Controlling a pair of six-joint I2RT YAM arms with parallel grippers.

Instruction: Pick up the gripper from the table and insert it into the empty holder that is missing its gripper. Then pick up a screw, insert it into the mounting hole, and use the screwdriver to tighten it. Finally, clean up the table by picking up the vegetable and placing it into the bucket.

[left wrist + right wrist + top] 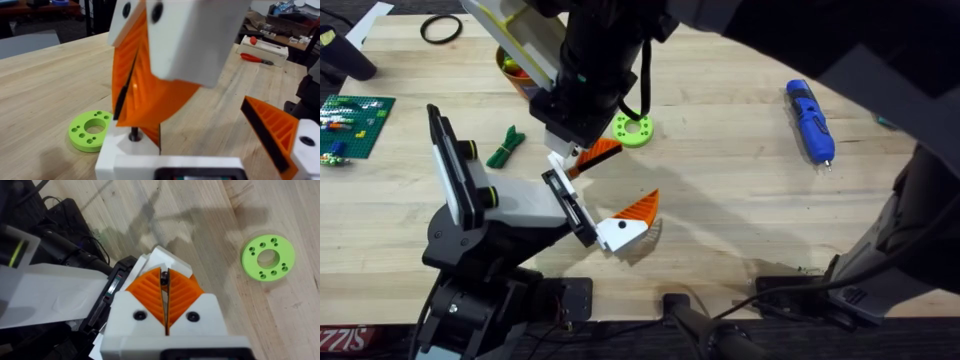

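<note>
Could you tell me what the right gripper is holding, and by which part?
The right gripper pinches a small dark screw by its upper end, between its orange pads.

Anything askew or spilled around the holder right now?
Nothing stands out. The right claw is shut on the screw, which sits between the orange pads near their tips. The vegetable and screwdriver lie loose on the table.

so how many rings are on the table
2: a black ring at the far left of the table, a bright green ring near the middle. The arms may hide others.
</note>
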